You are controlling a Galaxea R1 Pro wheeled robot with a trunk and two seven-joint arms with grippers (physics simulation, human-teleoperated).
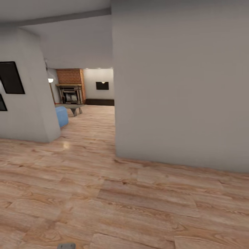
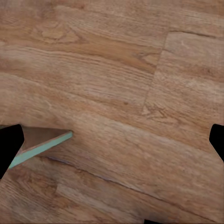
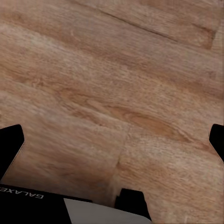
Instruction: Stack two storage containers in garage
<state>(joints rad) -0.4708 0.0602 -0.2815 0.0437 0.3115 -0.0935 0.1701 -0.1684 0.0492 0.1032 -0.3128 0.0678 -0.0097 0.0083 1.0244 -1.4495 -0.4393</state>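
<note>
Nearest, both wrist views looked straight down at the wood-plank floor [image 3: 116, 93]. The left gripper [image 2: 112, 140] had its fingers [image 2: 9, 144] spread wide at the frame edges with nothing between them; the right gripper [image 3: 112, 140] was likewise spread and empty. A thin pale green strip [image 2: 44, 147] lay on the planks beside the left fingers.

In the head view, a grey wall [image 1: 180, 90] stood ahead, with an opening beside it. Beyond lay a blue seat [image 1: 61, 116], then a brick fireplace [image 1: 71, 86] at the far end.

The storage containers were not in sight, so their heading and long axis could not be told. By judgement, such shallow bins would be light and stiff, best pinched on a wall rim.
</note>
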